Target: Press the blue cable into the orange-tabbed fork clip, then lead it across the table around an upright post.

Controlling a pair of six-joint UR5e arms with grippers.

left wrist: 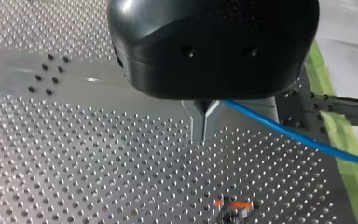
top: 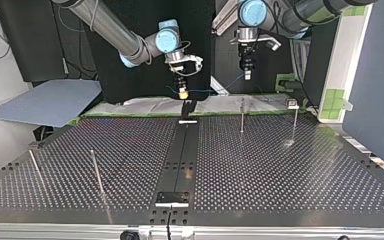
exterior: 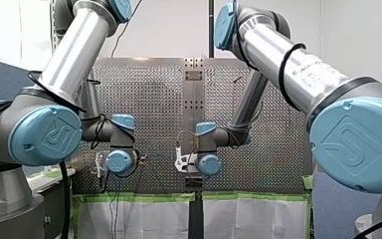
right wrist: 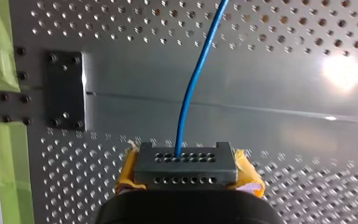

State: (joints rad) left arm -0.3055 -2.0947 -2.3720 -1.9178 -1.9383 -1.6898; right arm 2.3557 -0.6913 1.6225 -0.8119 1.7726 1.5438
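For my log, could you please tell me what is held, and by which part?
The cable, by both: my left end effector grips seemingly one end; my right end effector grips it elsewhere, spot hidden.

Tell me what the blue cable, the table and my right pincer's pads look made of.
The blue cable: probably plastic-sheathed, smooth, faint sheen, curving softly. The table: bare metal, satin; lamp glare, drilled holes. Pads on my right pincer: yellow, wrinkled edges, perhaps tape or rubber; cannot tell which.
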